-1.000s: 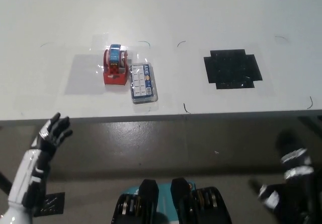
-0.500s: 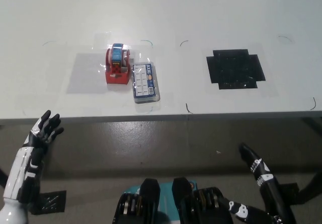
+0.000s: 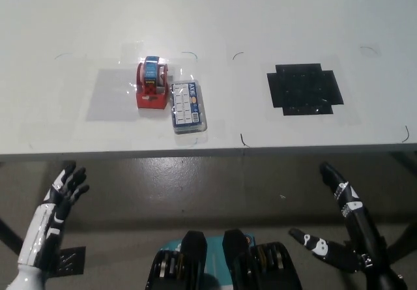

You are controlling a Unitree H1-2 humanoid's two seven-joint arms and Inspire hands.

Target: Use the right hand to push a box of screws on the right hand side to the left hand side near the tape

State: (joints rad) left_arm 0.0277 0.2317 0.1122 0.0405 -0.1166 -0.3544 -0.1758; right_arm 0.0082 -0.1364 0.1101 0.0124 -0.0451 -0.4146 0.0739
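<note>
Box of screws (image 3: 187, 107) lying flat on the white table (image 3: 78, 16), close to the near edge and left of centre, long side just beside the red tape dispenser (image 3: 151, 85), seemingly touching its base. Same spot as a second ago, so no push under way; judged from this layout, goal already met. Black cross-shaped mat (image 3: 304, 89) toward the right side of the table, bare, well apart from the box.

Right hand (image 3: 344, 228) below the near edge, off the table, fingers spread apart and holding nothing. Risen and opened out since a second ago, when only a blurred dark shape low at the right; half a second ago one finger tip lower down. Left hand (image 3: 63, 192) also below the near edge, on the left, fingers apart, empty, moving; dipped slightly half a second ago, now back up a little. Whole view shifted a touch between pictures, so camera motion, not the things.

Meaning for the task: nothing left to shove; both hands clear of the table, likely settling to a rest pose.
</note>
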